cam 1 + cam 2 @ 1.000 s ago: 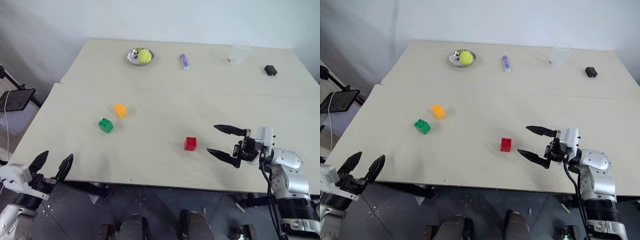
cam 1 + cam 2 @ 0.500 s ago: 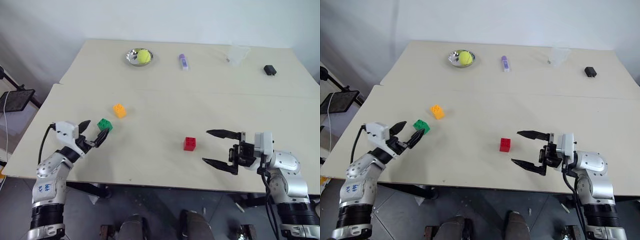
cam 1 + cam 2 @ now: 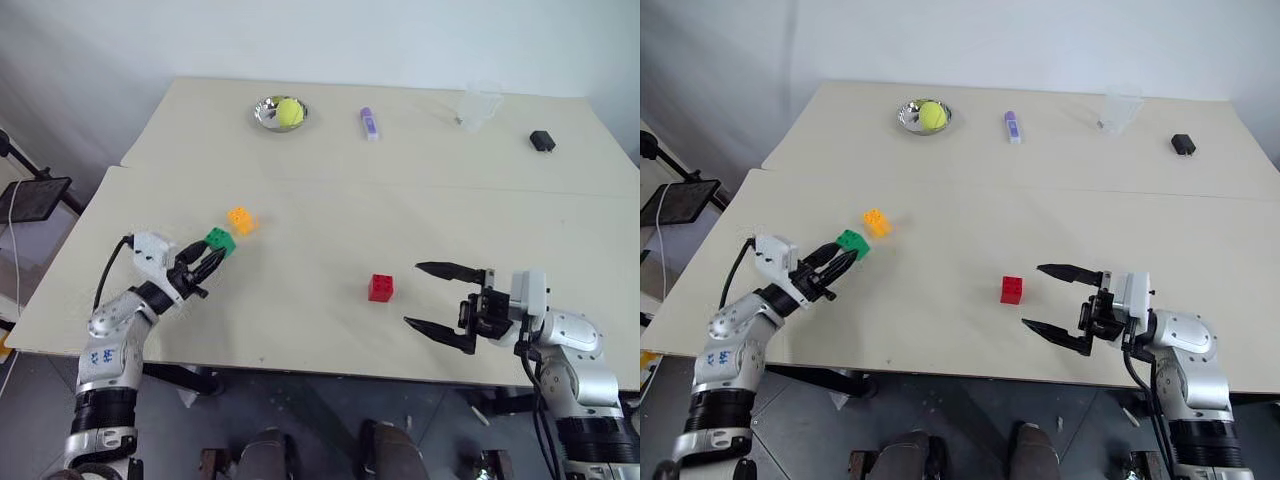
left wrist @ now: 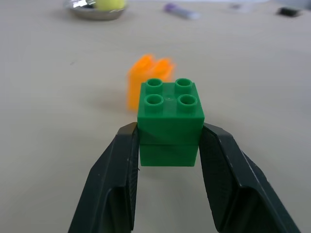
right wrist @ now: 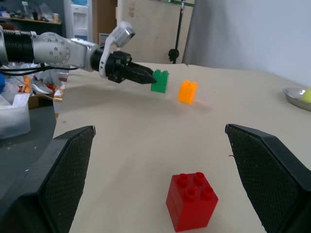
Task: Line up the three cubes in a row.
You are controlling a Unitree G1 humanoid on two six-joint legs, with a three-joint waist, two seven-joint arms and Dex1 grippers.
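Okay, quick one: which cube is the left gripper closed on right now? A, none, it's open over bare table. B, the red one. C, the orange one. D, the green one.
D: the left wrist view shows the left gripper with its two black fingers pressed against either side of the green cube, while the orange cube sits apart behind it and the red cube lies off near the open right gripper.

My left gripper (image 3: 213, 256) is clamped on the small green studded plastic cube (image 3: 221, 241), forearm reaching toward two o'clock. My right gripper (image 3: 438, 307) points toward nine o'clock, black fingers spread wide, holding nothing.
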